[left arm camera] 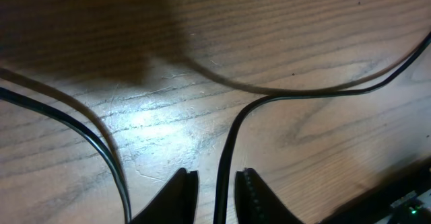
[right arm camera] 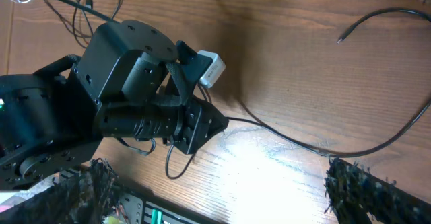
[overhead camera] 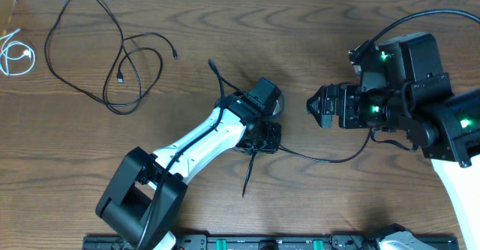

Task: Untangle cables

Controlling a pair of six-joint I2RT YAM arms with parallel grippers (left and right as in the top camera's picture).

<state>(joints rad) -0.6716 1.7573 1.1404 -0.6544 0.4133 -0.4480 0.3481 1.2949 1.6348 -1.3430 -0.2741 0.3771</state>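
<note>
A long black cable [overhead camera: 330, 160] runs from under my left gripper [overhead camera: 264, 136] rightward toward the right arm. In the left wrist view this cable [left arm camera: 227, 143] lies between the jaws of my left gripper [left arm camera: 217, 183], which are slightly apart with a thin gap on each side. Another black strand [left arm camera: 101, 146] passes to their left. In the right wrist view the cable [right arm camera: 377, 146] curves up to a small plug end [right arm camera: 341, 40]. My right gripper [overhead camera: 312, 106] is wide open and empty [right arm camera: 219, 183], facing the left one. A second black cable [overhead camera: 97, 55] lies in loose loops at the upper left. The white cable [overhead camera: 15, 55] is coiled at the far left edge.
Black strands stick out from under the left gripper toward the back [overhead camera: 216, 73] and the front [overhead camera: 247, 179]. The left arm [overhead camera: 195, 149] reaches in from the front left. The right arm's body [overhead camera: 420, 100] fills the right side. A black rail [overhead camera: 247, 242] runs along the front edge.
</note>
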